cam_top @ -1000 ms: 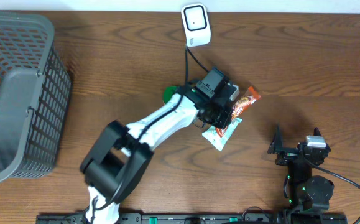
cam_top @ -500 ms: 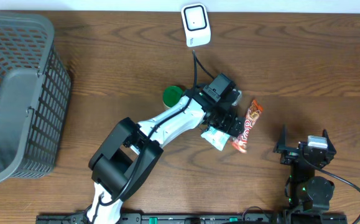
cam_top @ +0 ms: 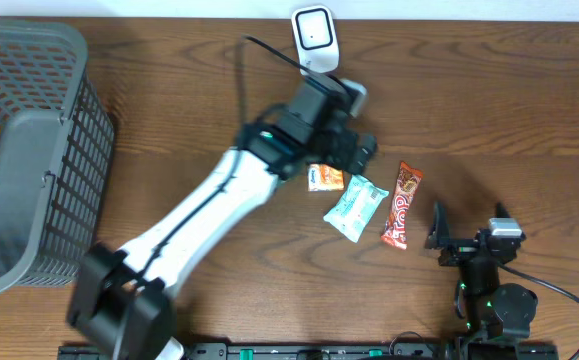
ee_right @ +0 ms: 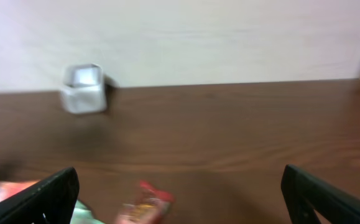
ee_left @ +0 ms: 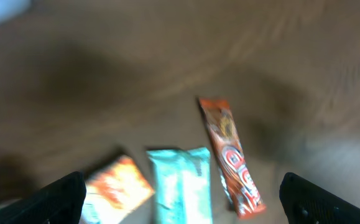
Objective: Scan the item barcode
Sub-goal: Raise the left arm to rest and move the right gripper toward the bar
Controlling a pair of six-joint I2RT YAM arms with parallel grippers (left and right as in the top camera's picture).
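Left gripper [cam_top: 357,152] empty, jaws spread wide, hovering just in front of the scanner [cam_top: 314,40].
Three items lie flat on the robot's side of the scanner, none held: orange packet [cam_top: 325,179] nearest it, teal packet [cam_top: 355,208] next, red bar [cam_top: 401,205] farthest. The right gripper [cam_top: 467,230] is also open, well away from the scanner. The step looks like item selection. Next: descend on one packet, grip it, turn its barcode to the scanner.
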